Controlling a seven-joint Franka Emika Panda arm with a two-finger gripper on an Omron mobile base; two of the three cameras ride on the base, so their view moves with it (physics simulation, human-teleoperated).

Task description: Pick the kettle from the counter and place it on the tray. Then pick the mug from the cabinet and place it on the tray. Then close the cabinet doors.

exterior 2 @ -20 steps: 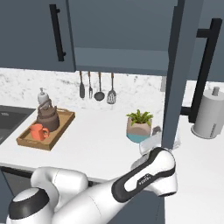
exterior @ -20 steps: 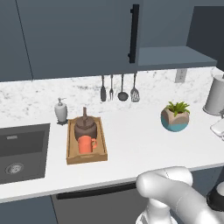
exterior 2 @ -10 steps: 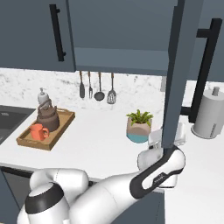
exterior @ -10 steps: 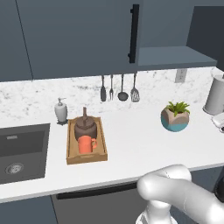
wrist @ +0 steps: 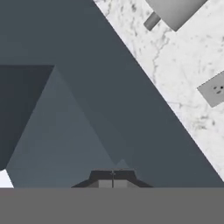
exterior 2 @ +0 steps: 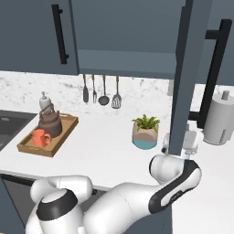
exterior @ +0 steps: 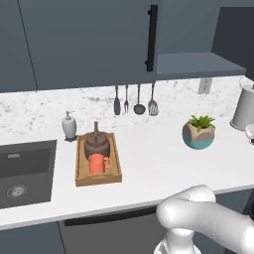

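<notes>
The two-finger gripper (wrist: 112, 178) is seen clenched, nothing grasped, near the open dark slate-blue cabinet door (exterior 2: 183, 77). The squat dark-brown kettle (exterior: 95, 144) and bright orange mug (exterior: 97, 163) are set on the light-brown wooden tray (exterior: 79, 173).

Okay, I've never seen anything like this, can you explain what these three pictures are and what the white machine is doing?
It is a white robot arm in a computer-rendered kitchen. Two pictures come from cameras behind the arm, left and right; the third looks along its hand.

On the white marbled counter a light-brown wooden tray holds a squat dark-brown kettle and a small orange mug.

The two-finger gripper is shut, empty, near the open dark slate-blue cabinet door, probably to push it closed.
</notes>
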